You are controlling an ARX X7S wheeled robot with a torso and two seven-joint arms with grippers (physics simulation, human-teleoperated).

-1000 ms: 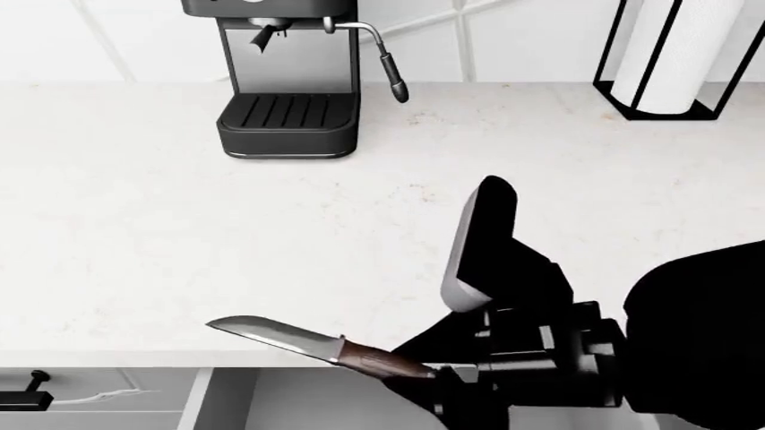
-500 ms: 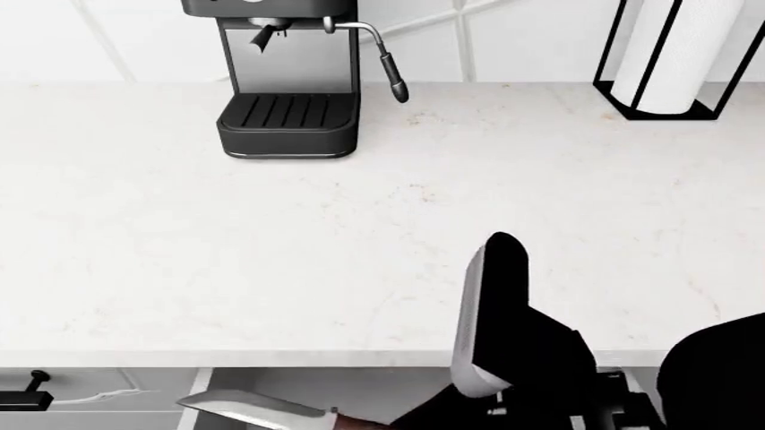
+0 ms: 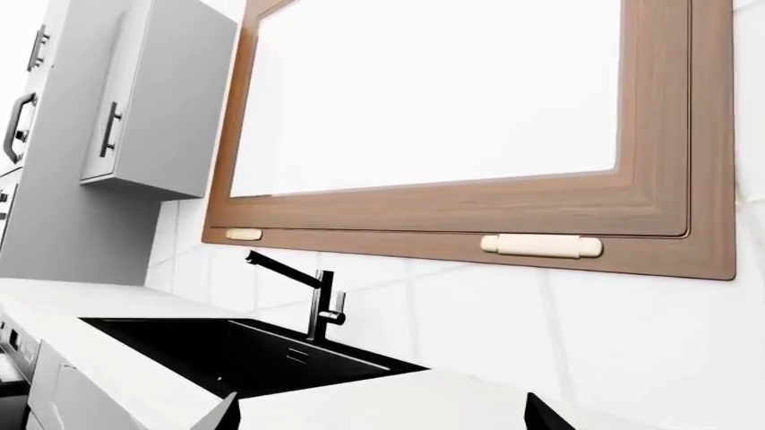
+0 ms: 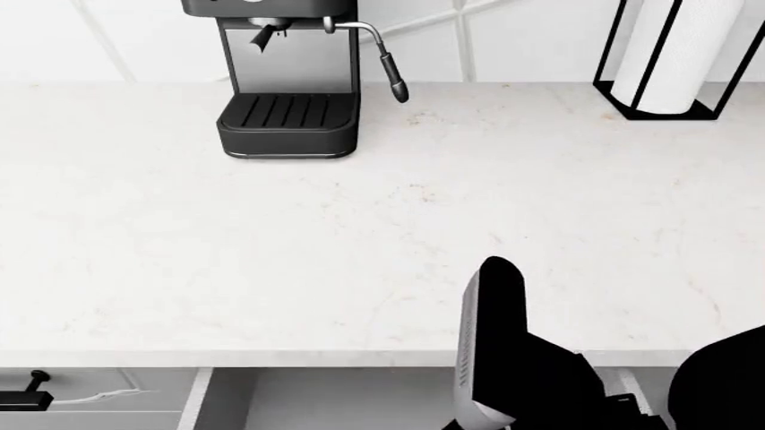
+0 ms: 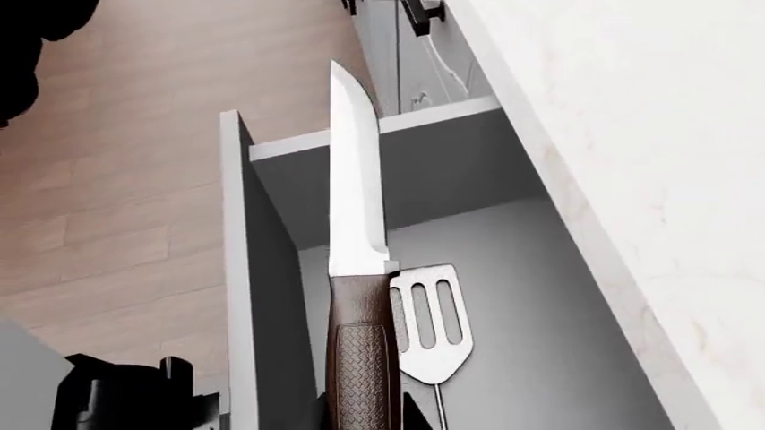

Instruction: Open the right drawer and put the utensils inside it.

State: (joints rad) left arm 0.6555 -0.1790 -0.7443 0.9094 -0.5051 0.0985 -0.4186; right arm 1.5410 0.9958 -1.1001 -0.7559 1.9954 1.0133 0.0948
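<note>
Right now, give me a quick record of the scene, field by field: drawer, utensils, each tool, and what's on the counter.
drawer: right drawer open, pale grey inside
spatula: slotted spatula lying flat on the drawer floor
knife: knife above the open drawer, blade pointing away from the right tool
right tool: holds the knife by its brown handle; its tips out of frame
left tool: not in view
counter: white countertop with coffee machine and paper towel holder at the back
</note>
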